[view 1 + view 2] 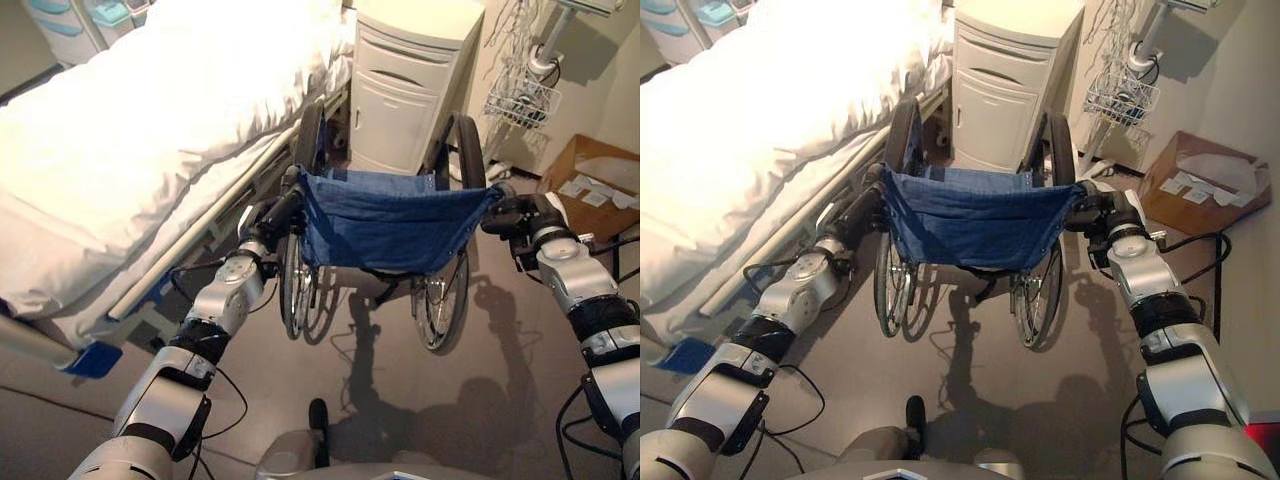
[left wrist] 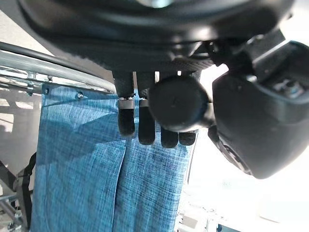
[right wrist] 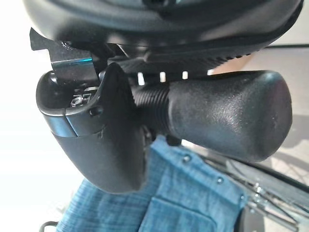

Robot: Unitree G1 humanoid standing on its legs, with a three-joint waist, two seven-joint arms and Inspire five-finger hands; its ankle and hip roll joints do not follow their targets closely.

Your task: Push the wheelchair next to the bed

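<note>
The left hand [image 1: 272,217] curls its fingers [image 2: 126,116] around the wheelchair's left push handle [image 2: 177,102], and the right hand [image 1: 1102,210] wraps the right push handle [image 3: 227,113]. The wheelchair [image 1: 388,218], with its blue fabric back, stands just beside the white bed [image 1: 130,130], facing a cream cabinet [image 1: 410,80].
</note>
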